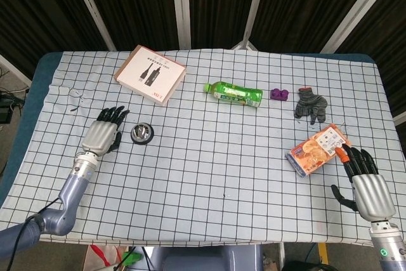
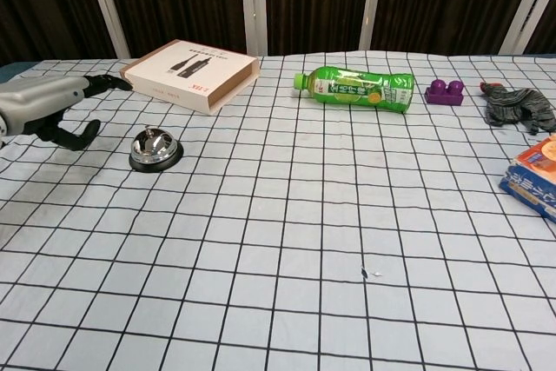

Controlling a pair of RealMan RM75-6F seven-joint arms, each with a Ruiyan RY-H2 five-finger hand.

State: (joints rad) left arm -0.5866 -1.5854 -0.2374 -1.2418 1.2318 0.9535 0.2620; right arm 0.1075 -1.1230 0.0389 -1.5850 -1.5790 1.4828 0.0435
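My left hand (image 1: 103,131) (image 2: 48,109) hovers flat over the checked cloth with its fingers spread, holding nothing, just left of a small metal call bell (image 1: 141,133) (image 2: 155,149). My right hand (image 1: 366,182) is open near the table's right front, its fingertips close to the corner of an orange snack box (image 1: 318,150) (image 2: 536,176); whether they touch is unclear. The chest view does not show the right hand.
A flat pink-white box (image 1: 150,73) (image 2: 191,74) lies at the back left. A green bottle (image 1: 233,94) (image 2: 358,90) lies on its side mid-back, beside a purple block (image 1: 279,94) (image 2: 445,92) and a dark glove (image 1: 311,105) (image 2: 519,108).
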